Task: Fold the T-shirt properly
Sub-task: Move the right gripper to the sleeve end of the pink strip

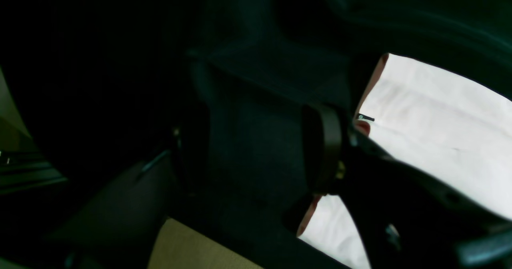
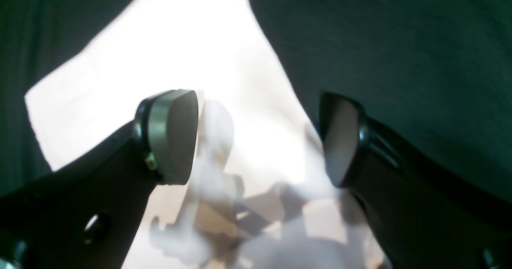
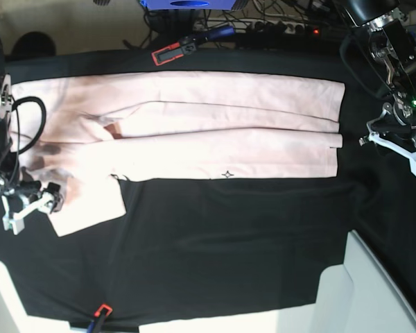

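The T-shirt (image 3: 215,135) is lying flat on the black-clothed bench (image 3: 229,243), folded lengthwise into a long band, with one short sleeve (image 3: 90,205) still sticking out off the band's near edge at the end where the right pincer is sitting. The right pincer (image 2: 260,137) is down at that sleeve with its jaws standing wide apart, gripping nothing (pink cloth is showing between the pads). The left pincer (image 3: 395,139) is waiting just off the T-shirt's opposite end, over bare black cloth; its jaws are looking parted in the wrist view and holding nothing, though the dark frame is making that hard to confirm. Risk, as I judge it: closing on the sleeve could be pinching the black cloth along with it, or catching only the top layer, so the fold would be dragging the band askew and opening the neat long edges. A skewed sleeve fold would be leaving a lump. No containers anywhere around the T-shirt, so nothing contained.
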Tool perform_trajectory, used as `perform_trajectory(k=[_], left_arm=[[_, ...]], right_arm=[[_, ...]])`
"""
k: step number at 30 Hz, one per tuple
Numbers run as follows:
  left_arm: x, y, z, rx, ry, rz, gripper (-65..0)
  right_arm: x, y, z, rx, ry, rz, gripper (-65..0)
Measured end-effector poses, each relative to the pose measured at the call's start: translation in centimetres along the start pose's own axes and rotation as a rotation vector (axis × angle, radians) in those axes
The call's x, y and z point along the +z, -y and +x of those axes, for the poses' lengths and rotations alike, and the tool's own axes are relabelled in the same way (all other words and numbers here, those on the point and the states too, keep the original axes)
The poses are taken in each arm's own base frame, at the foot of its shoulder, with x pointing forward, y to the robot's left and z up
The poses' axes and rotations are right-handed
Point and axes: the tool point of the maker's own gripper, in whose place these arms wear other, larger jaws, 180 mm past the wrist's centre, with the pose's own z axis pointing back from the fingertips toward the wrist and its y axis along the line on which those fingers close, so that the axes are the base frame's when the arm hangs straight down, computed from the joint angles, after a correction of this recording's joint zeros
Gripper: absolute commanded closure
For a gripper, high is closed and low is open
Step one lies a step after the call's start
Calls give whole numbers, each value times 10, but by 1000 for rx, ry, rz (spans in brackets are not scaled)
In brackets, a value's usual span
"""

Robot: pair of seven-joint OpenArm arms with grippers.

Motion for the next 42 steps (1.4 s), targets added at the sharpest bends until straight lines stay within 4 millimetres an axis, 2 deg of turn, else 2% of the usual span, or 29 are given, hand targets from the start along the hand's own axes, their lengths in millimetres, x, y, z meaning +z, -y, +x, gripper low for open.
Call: perform_trajectory(k=[5,7,10,13,17,21,25,30,33,37,42], left_arm=[[0,1,0,-2,0,-2,-358],[0,2,1,-2,2,-4,-358],[0,2,2,-1,4,-4,-358],[0,2,2,-1,4,-5,-358],[0,2,2,-1,4,-4,-358],[-1,2,2,-1,3,-4,-358],[-1,2,3,-1,5,-2,-358],[-1,5,1,2,2,-9,-358],[-1,4,2,-1,2,-6,-358],[-2,4,1,-1,-1,-6,-358],[-13,7,-7,20,-38,-16,-358]], right_arm=[[-3,-8,0,-1,4,13,-443],[-4,-11,-1,-1,2,19,-393],[-6,-16,-3,0,-6,26,-222],[-6,-17,-7,3,-19,27,0],[-6,-17,-7,2,-16,28,0],[-4,-24,6,42,9,44,0],[7,-30,9,126,-23,64,0],[24,-36,-8,212,-65,72,0],[36,-38,-18,193,-83,74,0],[65,-37,-22,225,-69,57,0],[96,-42,-14,286,-61,40,0]])
